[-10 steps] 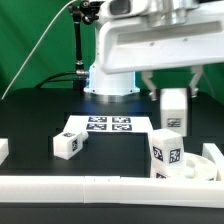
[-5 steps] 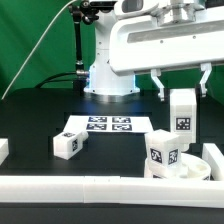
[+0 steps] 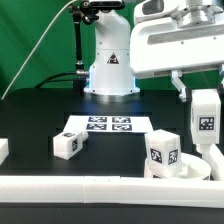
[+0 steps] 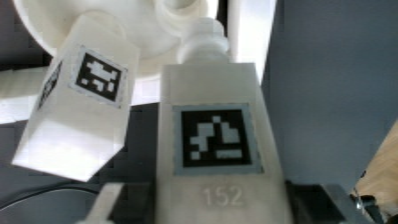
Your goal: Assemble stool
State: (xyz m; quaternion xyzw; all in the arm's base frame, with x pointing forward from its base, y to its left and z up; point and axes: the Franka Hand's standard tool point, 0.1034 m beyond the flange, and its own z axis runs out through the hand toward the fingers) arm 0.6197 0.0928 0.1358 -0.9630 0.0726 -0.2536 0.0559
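Note:
My gripper [image 3: 204, 88] is shut on a white stool leg [image 3: 205, 118] with a tag, holding it upright above the round white seat [image 3: 200, 168] at the exterior view's right. A second leg [image 3: 164, 153] stands upright in the seat. A third leg [image 3: 68, 144] lies on the black table beside the marker board. In the wrist view the held leg [image 4: 214, 130] fills the middle, clamped between my fingers [image 4: 111, 196], with the standing leg [image 4: 86, 95] beside it and the seat [image 4: 169, 20] beyond.
The marker board [image 3: 105, 125] lies flat in the middle of the table. A long white border bar [image 3: 90, 184] runs along the front. A white piece [image 3: 3, 150] sits at the left edge. The robot base [image 3: 108, 60] stands behind.
My gripper has carried the held leg toward the exterior view's right, from left of the seat's middle to over its right side.

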